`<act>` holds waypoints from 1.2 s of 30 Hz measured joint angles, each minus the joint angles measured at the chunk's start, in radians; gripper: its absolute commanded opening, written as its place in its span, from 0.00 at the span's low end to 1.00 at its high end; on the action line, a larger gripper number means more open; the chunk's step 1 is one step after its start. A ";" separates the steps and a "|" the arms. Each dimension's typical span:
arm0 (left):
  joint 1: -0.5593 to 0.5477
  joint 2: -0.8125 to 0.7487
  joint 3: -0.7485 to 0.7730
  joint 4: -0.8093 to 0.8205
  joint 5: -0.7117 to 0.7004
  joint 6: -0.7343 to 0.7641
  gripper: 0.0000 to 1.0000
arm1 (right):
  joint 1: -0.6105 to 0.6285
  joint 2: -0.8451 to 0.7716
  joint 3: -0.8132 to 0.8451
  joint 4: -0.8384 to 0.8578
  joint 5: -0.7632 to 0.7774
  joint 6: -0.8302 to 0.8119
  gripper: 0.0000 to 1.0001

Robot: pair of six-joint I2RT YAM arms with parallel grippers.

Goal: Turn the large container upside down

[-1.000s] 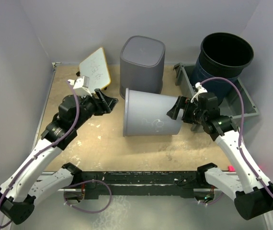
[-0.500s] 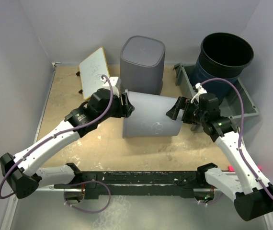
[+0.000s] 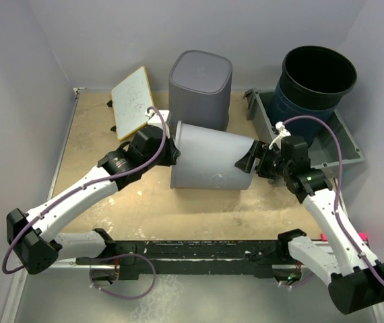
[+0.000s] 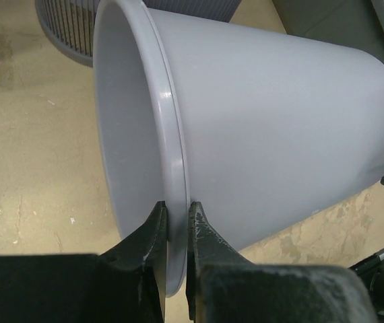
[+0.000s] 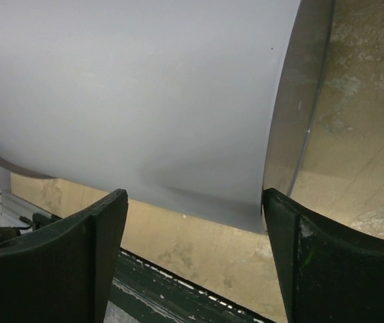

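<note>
The large container [image 3: 212, 165] is a light grey bucket lying on its side on the tan table, mouth to the left. My left gripper [image 3: 173, 153] is at that mouth, shut on the rim. In the left wrist view its fingers [image 4: 176, 205] pinch the rim's lip of the container [image 4: 279, 121], one inside and one outside. My right gripper [image 3: 247, 161] is at the container's closed base on the right, open. In the right wrist view the container's wall [image 5: 145, 87] hangs above the wide-apart fingers [image 5: 195, 195], and the right finger stands at the base edge.
A dark grey bin [image 3: 201, 87] stands bottom-up just behind the container. A dark blue bucket [image 3: 316, 81] sits in a grey tray [image 3: 350, 145] at the back right. A small whiteboard [image 3: 133, 101] lies at the back left. Walls enclose three sides.
My left arm swung right from the whiteboard to the container's mouth and shut on the rim. The right gripper's jaws narrowed slightly at the base.
</note>
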 measured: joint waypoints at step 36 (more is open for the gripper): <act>0.006 0.070 -0.262 0.209 0.095 -0.113 0.00 | 0.002 -0.130 0.184 0.259 -0.359 0.151 0.62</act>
